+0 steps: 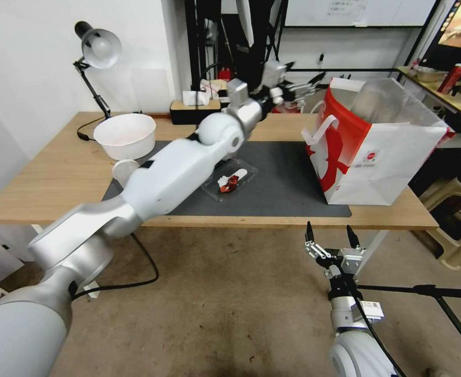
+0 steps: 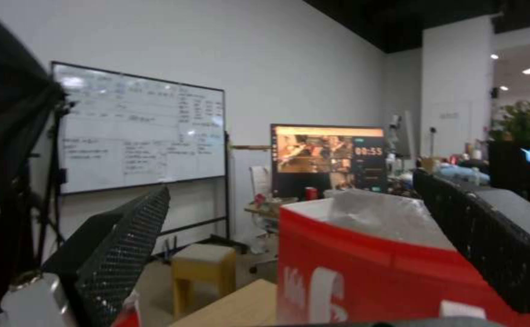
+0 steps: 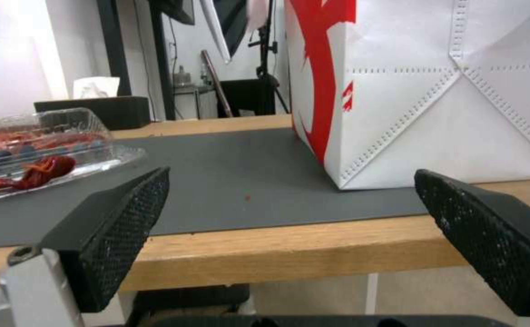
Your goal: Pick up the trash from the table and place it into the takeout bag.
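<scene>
Left gripper (image 1: 298,86), open and empty, hovers upper centre beside the takeout bag (image 1: 398,157); I judge a drop finished, clear tray (image 1: 230,180) next.

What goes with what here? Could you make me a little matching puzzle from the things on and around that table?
Things:
1. takeout bag
2. clear tray
3. white bowl
4. right gripper

Descriptions:
A. holds red crayfish shells, on the dark mat
B. below the table's front edge, fingers apart
C. standing open at the table's right end
D. beside the desk lamp, at the table's left

Pairs: 1-C, 2-A, 3-D, 4-B
</scene>
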`<state>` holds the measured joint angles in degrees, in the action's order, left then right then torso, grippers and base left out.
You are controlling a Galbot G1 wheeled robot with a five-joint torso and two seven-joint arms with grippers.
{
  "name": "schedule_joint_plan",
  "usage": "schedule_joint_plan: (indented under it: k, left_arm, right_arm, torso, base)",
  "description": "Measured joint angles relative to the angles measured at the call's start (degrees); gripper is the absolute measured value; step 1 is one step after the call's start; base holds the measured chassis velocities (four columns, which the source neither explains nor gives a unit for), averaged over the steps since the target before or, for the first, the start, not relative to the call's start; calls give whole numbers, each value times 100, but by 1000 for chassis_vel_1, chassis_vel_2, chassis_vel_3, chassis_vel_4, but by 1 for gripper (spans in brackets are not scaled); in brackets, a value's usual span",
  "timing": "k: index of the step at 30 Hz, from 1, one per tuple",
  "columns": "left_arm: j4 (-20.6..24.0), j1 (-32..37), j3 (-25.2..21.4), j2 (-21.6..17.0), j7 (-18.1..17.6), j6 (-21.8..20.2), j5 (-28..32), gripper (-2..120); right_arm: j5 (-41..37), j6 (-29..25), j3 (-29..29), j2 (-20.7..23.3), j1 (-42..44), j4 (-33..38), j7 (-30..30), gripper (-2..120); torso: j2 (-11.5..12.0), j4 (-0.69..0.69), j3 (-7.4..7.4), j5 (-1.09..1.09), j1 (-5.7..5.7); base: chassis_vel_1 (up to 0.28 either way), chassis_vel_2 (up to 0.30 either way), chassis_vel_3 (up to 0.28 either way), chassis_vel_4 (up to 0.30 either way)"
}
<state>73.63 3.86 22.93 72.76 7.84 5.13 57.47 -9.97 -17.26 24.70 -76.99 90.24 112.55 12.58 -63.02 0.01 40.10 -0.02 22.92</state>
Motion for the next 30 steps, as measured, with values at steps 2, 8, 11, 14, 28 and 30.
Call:
schedule_joint_plan:
  k: [2,8,11,14,28,30]
  left_arm:
    - [237,296,-213,-196,-84,-37,6,100]
    - [685,933,-654,-678,-198,-94,-24,100]
    - [962,1401,-1002,-1054,-224,-133,-65,100]
    - [1159,1759,-1225,-1342,-233,-154,-86,100]
    - [2038,3270,-2363,-2004,-512,-356,-388,100]
    - [2292,3707,-2711,-2092,-561,-364,-463,100]
  right_arm:
    - [12,3,-7,-7,7,3,0,100]
    - [36,5,-33,-9,10,-9,-1,100]
    - [47,5,-54,-6,9,-30,-2,100]
    - [56,5,-76,-6,6,-46,-3,100]
    - [102,5,-131,-24,1,-76,-7,100]
    - [101,4,-131,-15,0,-85,-7,100]
  torso:
    - [-1,-2,0,1,0]
    - [0,-1,0,0,0]
    - [-1,1,0,0,0]
    - [0,0,0,1,0]
    - [-1,-1,-1,1,0]
    - [-1,-1,0,2,0]
  base:
    - [0,0,0,0]
    - [0,0,0,0]
    - [0,0,0,0]
    - [0,0,0,0]
    - [0,0,0,0]
    - [0,0,0,0]
